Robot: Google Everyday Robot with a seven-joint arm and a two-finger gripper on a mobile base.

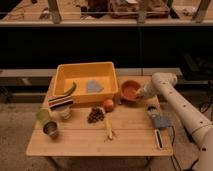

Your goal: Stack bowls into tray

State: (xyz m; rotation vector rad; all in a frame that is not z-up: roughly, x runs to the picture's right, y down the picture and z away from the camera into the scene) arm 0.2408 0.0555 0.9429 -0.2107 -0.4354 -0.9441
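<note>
A small orange-red bowl point(130, 91) sits on the wooden table just right of the yellow tray point(64, 75). The bowl is upright and outside the tray. My gripper point(141, 94) is at the bowl's right rim, at the end of the white arm that reaches in from the right. The tray holds a green curved item point(70, 89) and a grey-blue flat piece point(93, 86). No other bowl shows.
An orange fruit point(108, 104), dark grapes point(96, 115) and a banana point(109, 131) lie in front of the tray. A striped item point(61, 103), a green cup point(43, 115) and a steel cup point(51, 129) stand at the left. A blue object point(161, 121) and a white bar point(159, 139) lie at the right.
</note>
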